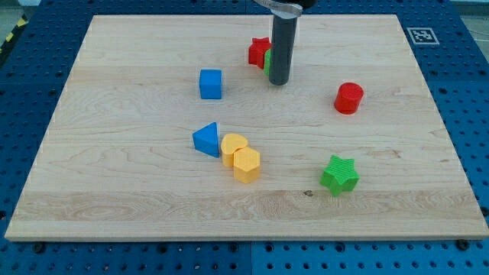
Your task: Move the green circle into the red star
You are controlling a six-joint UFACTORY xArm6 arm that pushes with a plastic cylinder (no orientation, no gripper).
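Note:
The red star (258,51) lies near the view's top, just left of my rod. The green circle (268,61) is mostly hidden behind the rod; only a thin green sliver shows, touching the star's right side. My tip (278,82) rests on the board directly below and in front of the green circle, right of the blue cube.
A blue cube (210,83) lies left of the tip. A red cylinder (348,98) lies to the right. A blue triangle (206,140), a yellow heart (233,146) and a yellow hexagon (246,164) cluster at the middle. A green star (339,174) lies lower right.

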